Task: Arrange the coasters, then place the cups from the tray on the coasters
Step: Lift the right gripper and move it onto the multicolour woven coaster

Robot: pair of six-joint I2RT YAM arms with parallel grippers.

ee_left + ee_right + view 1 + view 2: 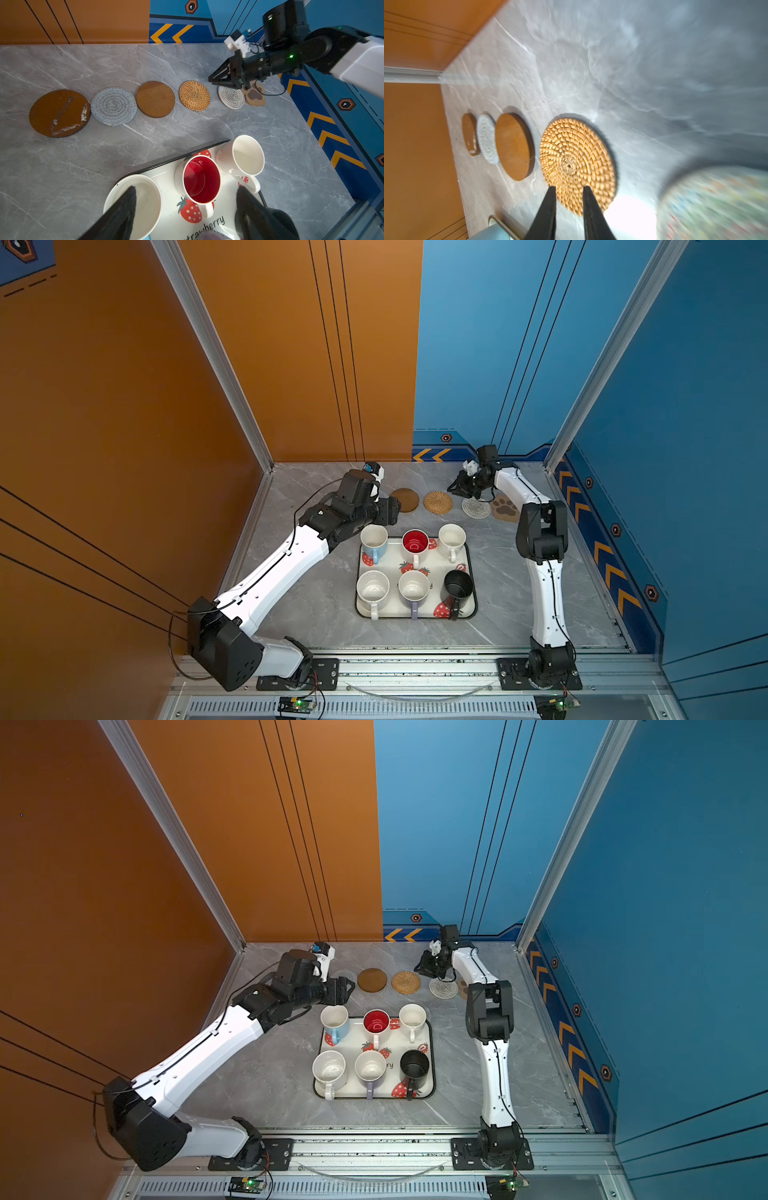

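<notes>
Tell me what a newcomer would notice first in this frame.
Six mugs crowd the strawberry tray at the table's middle, the red-lined mug brightest. Behind it, six coasters lie in a row, from the scuffed brown disc to the paw-print coaster. The right end effector hangs near that row's right end.

I run a lab robot cell (boxed in): aluminium frame point(210, 344), printed wall panels point(104, 406), 2 arms point(282, 568) point(548, 597) bolted to a rail point(415, 670).
</notes>
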